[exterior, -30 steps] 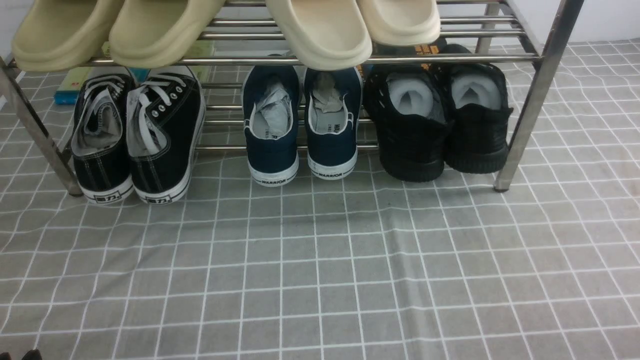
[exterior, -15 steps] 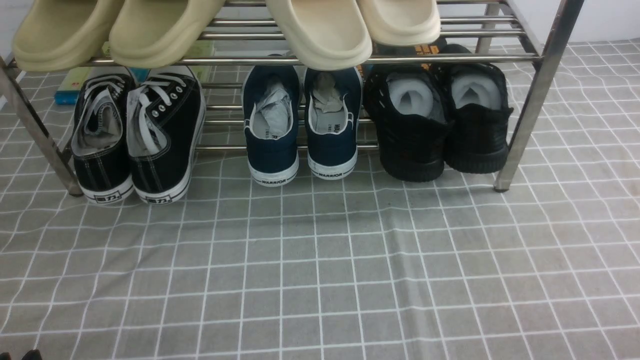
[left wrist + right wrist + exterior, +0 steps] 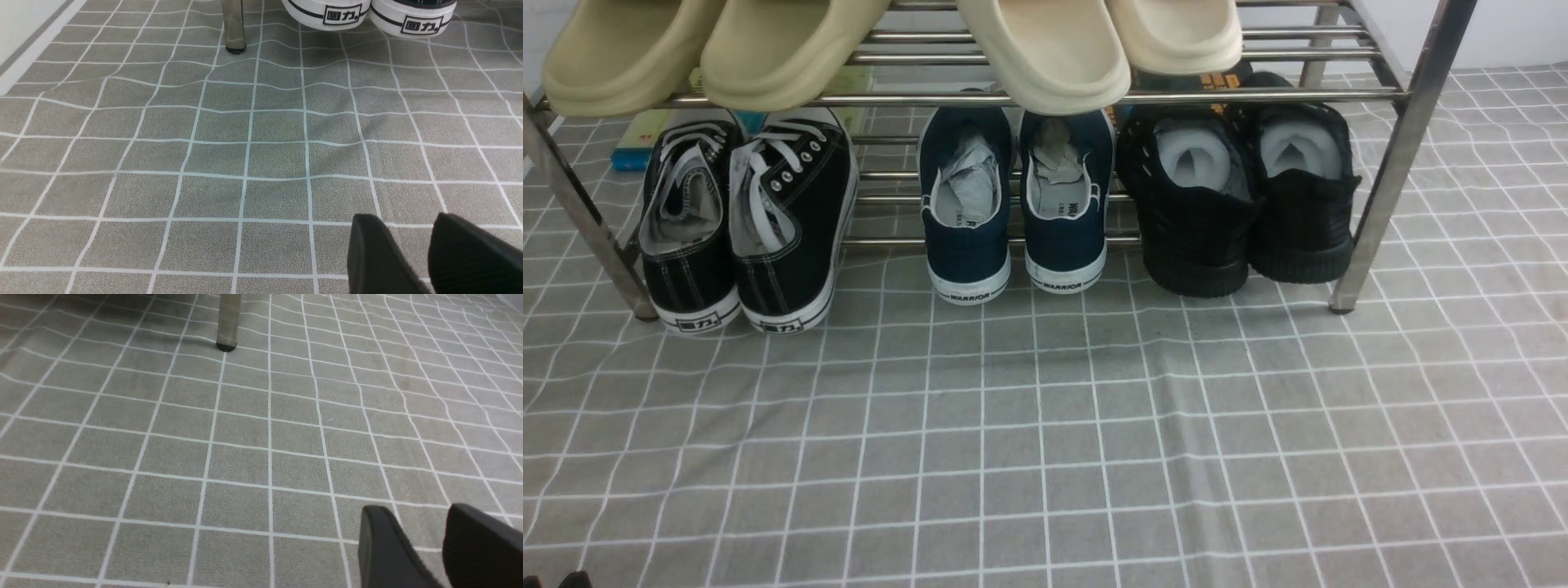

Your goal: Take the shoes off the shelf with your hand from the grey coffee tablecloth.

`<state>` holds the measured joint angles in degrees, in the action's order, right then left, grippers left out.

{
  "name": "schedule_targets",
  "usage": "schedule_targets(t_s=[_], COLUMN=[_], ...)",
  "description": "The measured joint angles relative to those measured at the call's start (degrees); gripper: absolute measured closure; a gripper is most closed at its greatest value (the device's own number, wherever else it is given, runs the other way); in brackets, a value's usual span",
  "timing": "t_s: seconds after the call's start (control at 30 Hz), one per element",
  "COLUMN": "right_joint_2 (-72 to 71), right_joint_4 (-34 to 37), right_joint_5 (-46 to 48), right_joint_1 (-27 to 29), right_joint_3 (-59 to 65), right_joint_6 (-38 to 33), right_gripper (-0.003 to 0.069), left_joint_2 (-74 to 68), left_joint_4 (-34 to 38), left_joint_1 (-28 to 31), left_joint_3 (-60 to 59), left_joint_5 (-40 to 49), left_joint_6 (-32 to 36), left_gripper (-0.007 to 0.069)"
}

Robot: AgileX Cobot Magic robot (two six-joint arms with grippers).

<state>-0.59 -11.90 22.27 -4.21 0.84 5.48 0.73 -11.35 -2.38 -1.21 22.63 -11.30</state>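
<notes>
Nothing shifted since a second ago. Pair of all-black knit sneakers with ribbed soles (image 3: 1241,204) on the lower tier, right end of the shiny steel-tube shelf (image 3: 1396,163), pale grey stuffing inside, heels toward the camera. Just beside: navy canvas sneakers (image 3: 1017,204) stuffed with crumpled paper, then black canvas sneakers with white laces (image 3: 747,220). Smooth beige moulded slides (image 3: 1045,57) on the top tier. Underneath, wrinkled grey cloth with white grid lines (image 3: 1045,441). Left jaws and right jaws narrowly parted, gripping nothing, low over bare cloth.
</notes>
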Motion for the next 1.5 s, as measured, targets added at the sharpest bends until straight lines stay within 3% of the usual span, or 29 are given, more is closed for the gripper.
schedule_targets(t_s=[0.07, 0.1, 0.13, 0.17, 0.2, 0.27, 0.37, 0.53, 0.67, 0.73, 0.83, 0.87, 1.0, 1.03, 1.1, 1.23, 1.3, 1.4, 1.5], right_joint_2=[0.0, 0.0, 0.0, 0.0, 0.0, 0.0, 0.0, 0.0, 0.0, 2.07, 7.38, 14.2, 28.89, 36.29, 44.19, 59.17, 62.45, 71.11, 78.32], right_joint_4=[2.14, 9.3, 10.28, 17.9, 17.9, 28.84, 34.82, 36.89, 31.77, 25.43, 18.91, 13.77, 9.7, 10.39, 13.31, 26.54, 29.68, 34.82, 32.97], right_joint_5=[-0.14, -0.81, -0.92, -1.58, -1.66, -2.12, -2.12, -2.26, -2.34, -1.99, 0.79, 6.69, 20.99, 28.43, 32.83, 34.14, 33.88, 33.61, 33.54], right_joint_1=[0.0, 0.0, 0.0, 0.0, 0.0, 0.0, 0.0, 0.0, -0.05, -0.05, -0.05, -0.05, -0.05, -0.05, -0.05, -0.69, -1.61, -4.82, -8.34], right_joint_3=[0.0, 0.0, 0.0, 0.19, 0.2, 0.38, 0.5, 0.55, -6.49, -16.22, -24.37, -29.92, -37.77, -40.41, -43.2, -47.77, -49.29, -54.08, -63.53], right_joint_6=[2.6, 8.95, 9.77, 15.34, 16.11, 25.11, 29.41, 30.79, 20.54, 13.43, 10.44, 9.62, 9.73, 9.34, 7.37, -1.81, -5.48, -11.94, -12.14], right_gripper=[0.042, 0.042, 0.042, 0.042, 0.042, 0.042, 0.042, 0.042, 0.0456, 0.0515, 0.0589, 0.0653, 0.0673, 0.0673, 0.0671, 0.0649, 0.0634, 0.0556, 0.0426], left_joint_2=[0.0, 0.0, 0.0, 0.0, 0.0, 0.0, 0.0, 0.0, 0.0, 0.0, 0.0, 0.0, 0.0, 0.0, 0.0, 0.0, 0.0, 0.0, 0.0], left_joint_4=[0.0, 0.0, 0.0, 0.0, 0.0, 0.0, 0.0, 0.0, 0.0, 0.0, 0.0, 0.0, 0.0, 0.0, 0.0, 0.0, 0.0, 0.0, 0.0], left_joint_1=[0.0, 0.0, 0.0, 0.0, 0.0, 0.0, 0.0, 0.0, 0.0, 0.0, 0.0, 0.0, 0.0, 0.0, 0.0, 0.0, 0.0, 0.0, 0.0], left_joint_3=[0.0, 0.0, 0.0, 0.0, 0.0, 0.0, 0.0, 0.0, 0.0, 0.0, 0.0, 0.0, 0.0, 0.0, 0.0, 0.0, 0.0, 0.0, 0.0], left_joint_5=[0.0, 0.0, 0.0, 0.0, 0.0, 0.0, 0.0, 0.0, 0.0, 0.0, 0.0, 0.0, 0.0, 0.0, 0.0, 0.0, 0.0, 0.0, 0.0], left_joint_6=[0.0, 0.0, 0.0, 0.0, 0.0, 0.0, 0.0, 0.0, 0.0, 0.0, 0.0, 0.0, 0.0, 0.0, 0.0, 0.0, 0.0, 0.0, 0.0], left_gripper=[0.0384, 0.0384, 0.0384, 0.0384, 0.0384, 0.0384, 0.0384, 0.0384, 0.0384, 0.0384, 0.0384, 0.0384, 0.0384, 0.0384, 0.0384, 0.0384, 0.0384, 0.0384, 0.0384])
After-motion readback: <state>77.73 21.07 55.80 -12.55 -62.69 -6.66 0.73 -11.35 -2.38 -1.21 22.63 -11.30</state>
